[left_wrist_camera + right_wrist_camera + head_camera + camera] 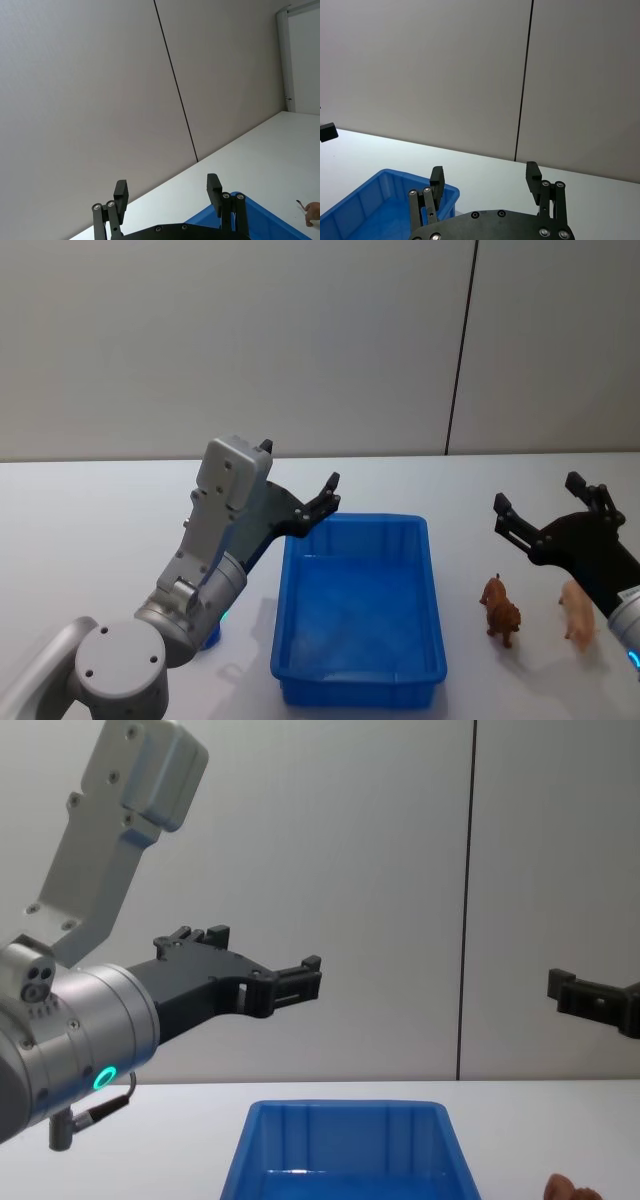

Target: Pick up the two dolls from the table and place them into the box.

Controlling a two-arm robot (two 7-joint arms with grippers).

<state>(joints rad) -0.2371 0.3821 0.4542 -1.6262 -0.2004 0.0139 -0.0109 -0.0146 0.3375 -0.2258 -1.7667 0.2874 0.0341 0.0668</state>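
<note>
Box sits mid-worktop, apparently empty. Brown dog doll and tan doll stand just right of it. Right claw hovers above them, fingers apart. Left claw, also apart, is raised by the box's far-left corner. Suggested: descend over the brown torso and grip the flanks, not the legs.

We see the bright blue open-top box on the white table, near the middle. To its right the brown four-legged doll stands upright, and the paler tan doll stands farther right, apart from it.
</note>
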